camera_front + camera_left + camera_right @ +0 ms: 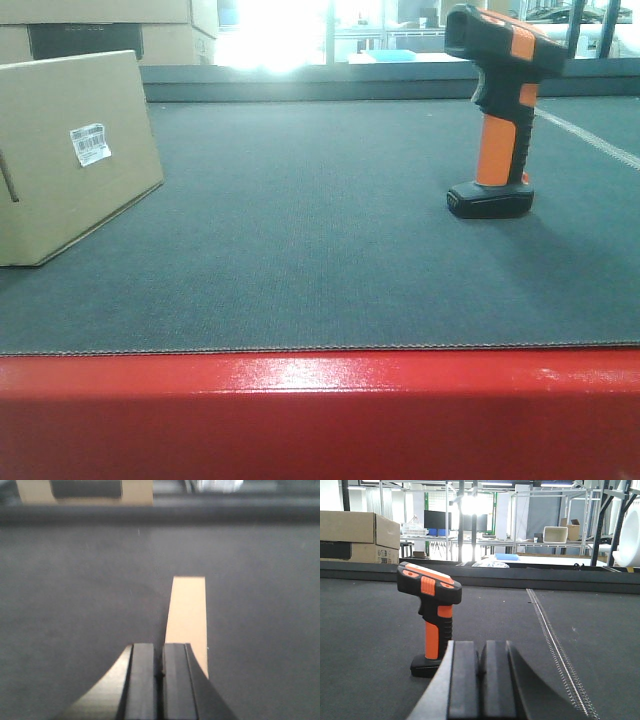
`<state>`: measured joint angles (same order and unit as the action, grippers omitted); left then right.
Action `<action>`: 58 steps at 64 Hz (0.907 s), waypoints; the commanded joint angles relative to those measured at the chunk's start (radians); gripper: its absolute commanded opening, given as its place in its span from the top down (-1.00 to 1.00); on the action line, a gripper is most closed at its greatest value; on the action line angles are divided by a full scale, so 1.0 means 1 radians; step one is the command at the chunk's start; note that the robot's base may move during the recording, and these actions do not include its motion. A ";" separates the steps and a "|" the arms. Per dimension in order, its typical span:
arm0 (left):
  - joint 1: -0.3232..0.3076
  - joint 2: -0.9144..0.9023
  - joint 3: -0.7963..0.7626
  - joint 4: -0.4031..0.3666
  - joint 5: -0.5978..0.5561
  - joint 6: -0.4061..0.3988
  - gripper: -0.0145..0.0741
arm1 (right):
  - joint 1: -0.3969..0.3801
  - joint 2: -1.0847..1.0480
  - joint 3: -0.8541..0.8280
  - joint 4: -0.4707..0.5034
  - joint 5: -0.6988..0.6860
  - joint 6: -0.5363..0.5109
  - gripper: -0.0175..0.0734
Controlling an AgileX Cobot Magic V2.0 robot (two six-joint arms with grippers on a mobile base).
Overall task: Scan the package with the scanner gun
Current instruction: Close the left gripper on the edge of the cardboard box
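The left gripper [161, 677] and the right gripper [479, 672] each have their pads pressed together on nothing, over the dark worktop [320, 270]. Just ahead and left of the right gripper stands the one scanner gun [431, 615], upright on its base with its long axis vertical; the front view shows its nose pointing left. That view shows the one package [70, 150], at far left and well apart from the scanner, with a white barcode label [90, 143] on its camera-facing side.

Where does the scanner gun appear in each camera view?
Exterior front: upper right, the scanner gun stands upright on the dark mat.
Left wrist: not in it.
Right wrist: left of centre, upright.
Shared landmark: the stacked cardboard boxes, upper left in all three.
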<state>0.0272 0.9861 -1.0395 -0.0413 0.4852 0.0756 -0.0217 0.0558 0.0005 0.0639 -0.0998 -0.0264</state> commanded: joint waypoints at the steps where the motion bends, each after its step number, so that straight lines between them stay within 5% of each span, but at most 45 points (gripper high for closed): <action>1: -0.003 0.108 -0.098 -0.002 0.042 -0.001 0.92 | -0.005 -0.003 0.000 0.000 -0.021 0.000 0.97; 24: -0.003 0.431 -0.356 0.001 0.033 -0.001 0.92 | -0.005 -0.003 0.000 0.000 -0.021 0.000 0.97; 46: -0.003 0.708 -0.741 -0.060 0.523 0.089 0.92 | -0.005 -0.003 0.000 0.000 -0.021 0.000 0.97; 58: -0.003 0.778 -0.827 -0.067 0.616 0.106 0.85 | -0.005 -0.003 0.000 0.000 -0.021 0.000 0.97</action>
<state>0.0272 1.7502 -1.8377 -0.0948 1.0721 0.1743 -0.0217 0.0558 0.0005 0.0639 -0.0998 -0.0264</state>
